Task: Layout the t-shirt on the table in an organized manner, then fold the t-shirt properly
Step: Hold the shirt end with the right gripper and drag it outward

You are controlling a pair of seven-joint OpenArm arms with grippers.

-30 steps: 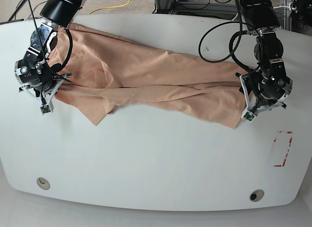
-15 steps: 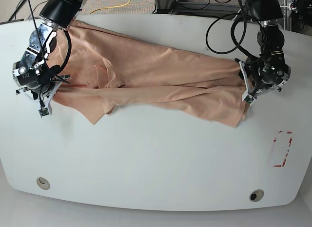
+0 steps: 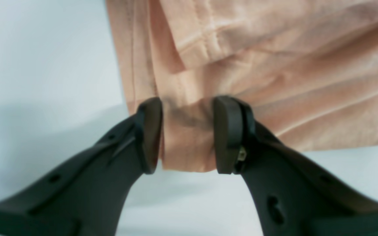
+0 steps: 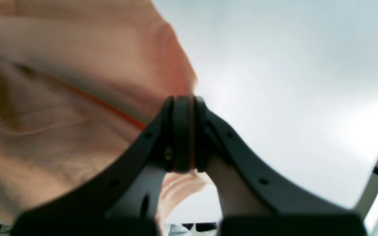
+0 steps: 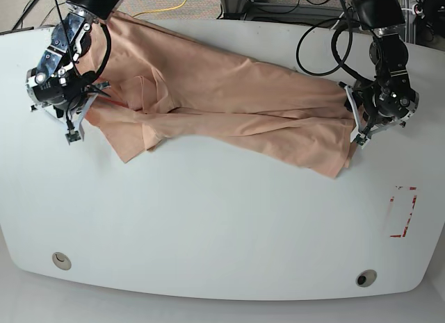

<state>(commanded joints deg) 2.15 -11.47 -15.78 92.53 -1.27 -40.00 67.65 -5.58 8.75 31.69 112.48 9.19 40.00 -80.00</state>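
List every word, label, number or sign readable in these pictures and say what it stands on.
None can be read.
The t-shirt is plain, with no print or visible tag.
The table carries only a red tape rectangle, which has no writing.
The grippers bear no legible markings.

One t-shirt lay on one table — two grippers, left and right, two grommet holes, near edge — one red-tape rectangle.
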